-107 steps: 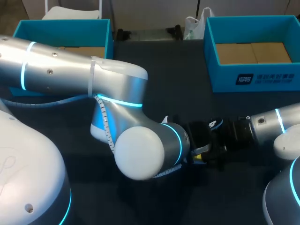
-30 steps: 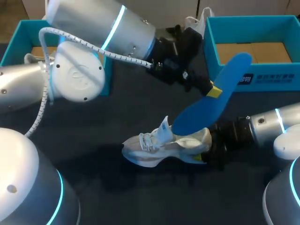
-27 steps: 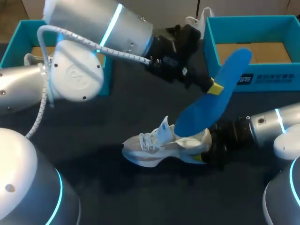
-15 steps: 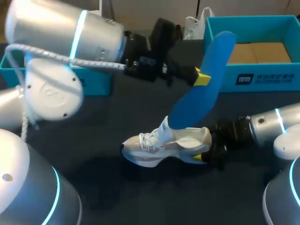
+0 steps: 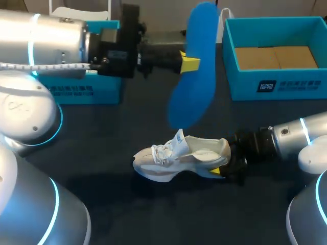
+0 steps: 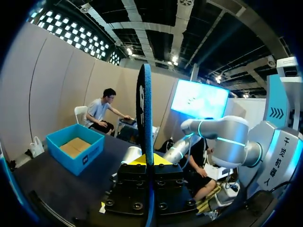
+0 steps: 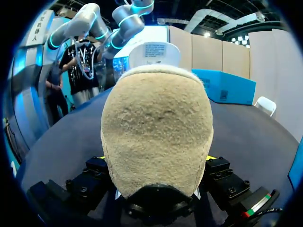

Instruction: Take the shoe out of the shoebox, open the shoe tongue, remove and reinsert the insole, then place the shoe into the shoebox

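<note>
Nearest the robot, on the dark surface [image 5: 153, 214], a white shoe [image 5: 179, 158] rests on its sole. Its toe points to the robot's left and its heel to the right. The laces are on the toe side, the tongue [image 5: 179, 139] stands up, and the pale inside of the opening is exposed.

The right arm [image 5: 291, 140] enters low from the right. The right gripper [image 5: 226, 170] is at the heel, with one yellow tip showing beneath it. In the right wrist view the fuzzy tan heel of the shoe [image 7: 156, 127] fills the space between the fingers. The right gripper [image 7: 155, 161] is clamped on it from both sides, a sliver of yellow showing at each flank.

Farther out, the left arm [image 5: 51, 41] reaches across from the left. The left gripper [image 5: 188, 64] pinches a blue insole [image 5: 191, 81] by its edge. The insole hangs roughly upright in the air, apart from the shoe, with its lower end over the tongue area. In the left wrist view the insole [image 6: 145, 113] is seen edge-on, nipped between the yellow tips of the left gripper [image 6: 150, 161] and rising ahead of them.

At the far edge stand two open teal boxes. The left shoebox [image 5: 76, 93] is partly hidden behind the left arm. The right shoebox [image 5: 286, 84] shows a brown cardboard floor; its contents cannot otherwise be judged.
</note>
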{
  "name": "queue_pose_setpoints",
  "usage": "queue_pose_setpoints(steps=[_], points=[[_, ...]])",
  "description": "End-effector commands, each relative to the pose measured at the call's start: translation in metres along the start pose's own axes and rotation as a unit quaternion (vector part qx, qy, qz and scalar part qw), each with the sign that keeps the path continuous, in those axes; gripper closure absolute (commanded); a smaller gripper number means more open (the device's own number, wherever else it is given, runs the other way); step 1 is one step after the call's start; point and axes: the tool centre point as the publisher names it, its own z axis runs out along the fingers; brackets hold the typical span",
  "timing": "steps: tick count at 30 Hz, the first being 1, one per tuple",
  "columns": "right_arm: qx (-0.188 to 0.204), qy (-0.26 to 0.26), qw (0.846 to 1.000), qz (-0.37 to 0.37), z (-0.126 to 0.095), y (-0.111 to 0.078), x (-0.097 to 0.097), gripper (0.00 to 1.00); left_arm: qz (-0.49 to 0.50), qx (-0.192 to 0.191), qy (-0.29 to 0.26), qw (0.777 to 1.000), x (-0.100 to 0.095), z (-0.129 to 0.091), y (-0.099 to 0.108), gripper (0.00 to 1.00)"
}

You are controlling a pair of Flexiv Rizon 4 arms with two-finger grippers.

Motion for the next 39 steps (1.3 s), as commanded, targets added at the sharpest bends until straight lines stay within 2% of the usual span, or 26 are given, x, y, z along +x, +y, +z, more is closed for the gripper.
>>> queue_pose_setpoints(steps=[1,7,12,21,25,30,39], points=[[0.002,-0.001,1.000,0.000,0.001,0.000,0.001,1.00,0.030,0.006,0.025,0.999,0.006,-0.042,0.005,1.00],[0.002,-0.001,1.000,0.000,0.001,0.000,0.001,1.00,0.016,-0.008,0.055,0.998,0.006,-0.075,0.020,1.00],[0.002,-0.001,1.000,0.000,0.001,0.000,0.001,1.00,-0.005,-0.018,0.039,0.999,0.008,-0.093,0.027,1.00],[0.002,-0.001,1.000,0.000,0.001,0.000,0.001,1.00,-0.005,-0.018,0.039,0.999,0.008,-0.093,0.027,1.00],[0.002,-0.001,1.000,0.000,0.001,0.000,0.001,1.00,-0.001,-0.013,0.043,0.999,0.020,-0.094,0.032,1.00],[0.002,-0.001,1.000,0.000,0.001,0.000,0.001,1.00,-0.006,-0.006,0.042,0.999,0.026,-0.095,0.032,1.00],[0.002,-0.001,1.000,0.000,0.001,0.000,0.001,1.00,-0.017,0.005,0.044,0.999,0.022,-0.086,0.028,1.00]])
